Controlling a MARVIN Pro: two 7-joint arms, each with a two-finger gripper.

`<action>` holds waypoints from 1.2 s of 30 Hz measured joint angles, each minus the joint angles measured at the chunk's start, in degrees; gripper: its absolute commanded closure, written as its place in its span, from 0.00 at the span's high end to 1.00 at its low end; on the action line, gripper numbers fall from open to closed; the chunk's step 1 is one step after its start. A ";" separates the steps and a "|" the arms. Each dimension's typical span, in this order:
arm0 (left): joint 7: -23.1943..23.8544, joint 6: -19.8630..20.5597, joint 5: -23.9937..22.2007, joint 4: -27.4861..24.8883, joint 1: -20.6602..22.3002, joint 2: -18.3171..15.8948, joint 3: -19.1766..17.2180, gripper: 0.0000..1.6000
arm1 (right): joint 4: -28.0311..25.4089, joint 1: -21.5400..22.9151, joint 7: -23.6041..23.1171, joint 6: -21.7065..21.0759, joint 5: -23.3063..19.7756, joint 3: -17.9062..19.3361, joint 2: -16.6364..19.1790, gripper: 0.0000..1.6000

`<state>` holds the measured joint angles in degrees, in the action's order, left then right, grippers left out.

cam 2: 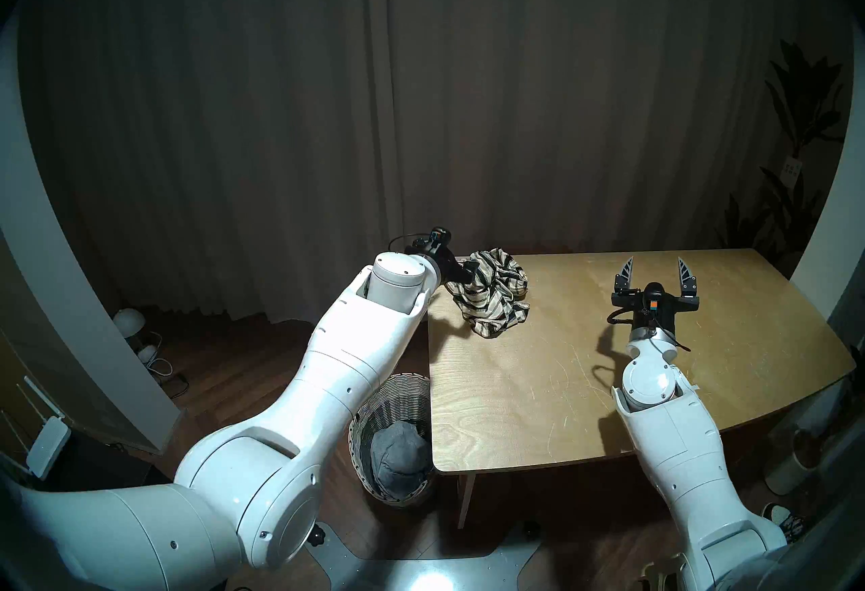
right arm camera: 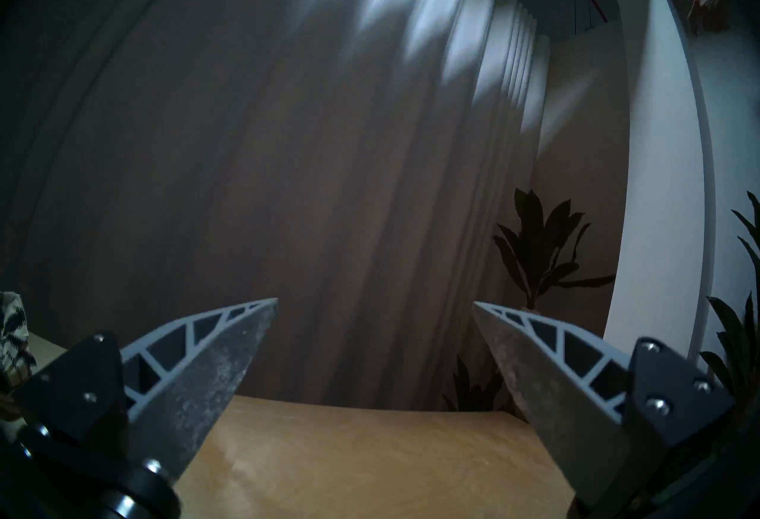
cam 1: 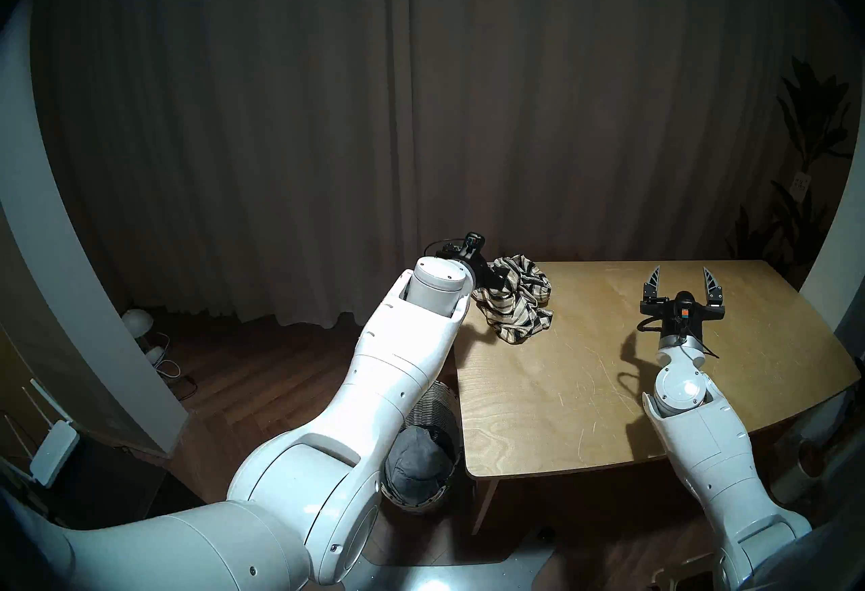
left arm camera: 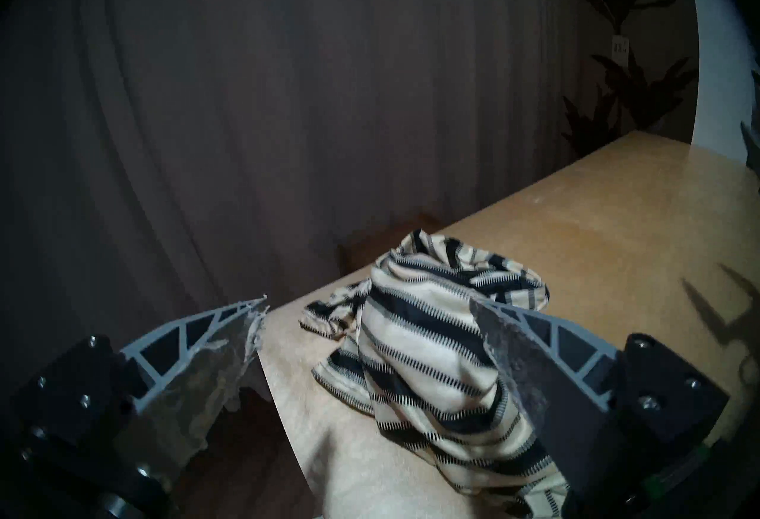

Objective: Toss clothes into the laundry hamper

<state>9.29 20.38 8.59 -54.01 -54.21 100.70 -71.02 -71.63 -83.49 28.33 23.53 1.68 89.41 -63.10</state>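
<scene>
Trouble from here would most likely come from a shallow bite: your left gripper (left arm camera: 366,325) stands spread wide at the table's (cam 1: 608,388) far left corner, one finger hanging off past the edge and the other already over the striped garment (cam 1: 517,304), so if you clench now you may catch only a single outer fold. The rest could then trail across the wood, snag on the corner, or slip free and land on the floor short of the laundry hamper (cam 2: 398,393). That hamper sits on the floor just beside the table's near left corner, partly hidden under your left arm (a grey garment (cam 2: 398,454) already lies inside it, and I can see no black one in any view). The striped piece is the only clothing left on the tabletop. It is bunched in a loose heap with no clear front or collar showing; as I judge it, its long axis runs from the far left corner diagonally toward you and to the right, with a lower tail of cloth spilling toward the table's middle. Your right gripper (cam 1: 681,290) is released too, jaws apart and empty, raised over the right half of the table well apart from the garment, so it should not interfere.
</scene>
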 measured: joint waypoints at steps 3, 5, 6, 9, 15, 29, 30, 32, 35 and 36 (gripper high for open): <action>-0.24 -0.02 0.29 2.44 0.18 -0.08 0.04 1.00 | -1.11 -0.65 -0.82 0.47 0.00 0.29 0.58 1.00; -0.40 -0.03 0.46 3.85 0.40 -0.10 0.05 1.00 | -1.79 -1.08 -1.33 0.76 0.00 0.47 0.95 1.00; -0.48 -0.04 0.54 4.60 0.56 -0.10 0.06 1.00 | -2.17 -1.33 -1.60 0.93 -0.03 0.57 1.14 1.00; -0.68 -0.07 0.72 6.56 1.03 -0.07 0.08 1.00 | -3.23 -2.05 -2.42 1.38 -0.22 0.83 1.67 1.00; -0.88 -0.08 0.82 9.57 2.20 0.32 0.06 1.00 | -5.14 -3.47 -3.95 2.16 -0.96 1.31 2.63 1.00; 1.45 -0.15 -1.77 11.59 6.68 3.80 -0.32 1.00 | -10.88 -7.85 -8.29 4.22 -3.49 2.75 5.20 1.00; 1.64 -0.15 -1.98 11.95 6.91 3.99 -0.44 1.00 | -11.31 -8.21 -8.61 4.35 -3.69 2.87 5.40 1.00; 2.05 -0.15 -2.44 13.08 7.34 4.32 -0.69 1.00 | -12.22 -9.01 -9.33 4.66 -4.14 3.14 5.82 1.00; 2.50 -0.17 -2.98 14.73 7.69 4.60 -1.08 1.00 | -13.23 -9.97 -10.20 4.98 -4.73 3.46 6.30 1.00; 2.67 -0.18 -3.19 15.50 7.79 4.69 -1.23 1.00 | -13.65 -10.38 -10.56 5.12 -4.98 3.60 6.50 1.00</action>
<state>11.96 20.20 5.40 -38.51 -46.42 105.38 -72.26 -85.28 -93.87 17.77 28.65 -3.30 93.00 -56.59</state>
